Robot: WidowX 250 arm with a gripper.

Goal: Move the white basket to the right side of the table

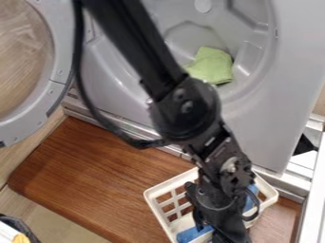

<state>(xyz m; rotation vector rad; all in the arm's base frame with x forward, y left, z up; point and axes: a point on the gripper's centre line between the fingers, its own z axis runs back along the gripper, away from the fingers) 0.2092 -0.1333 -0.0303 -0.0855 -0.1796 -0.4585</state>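
Basket (153,193) part-hidden by end effector (222,230), grip unclear | blue item (192,234) inside | green cloth (212,66) in drum (182,43)

One arm (136,42), one gripper (219,209), one basket (157,189), one table (95,175). One machine (292,71), one door (59,73), one cloth (213,65) — plus two blue patches (194,234), one item or two unclear.

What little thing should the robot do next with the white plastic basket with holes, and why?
I'd nudge the white plastic basket with holes a tiny bit more to the picture's right. The black robot gripper is right at the basket, and some wood still shows between it and the right end of the brown wooden table.
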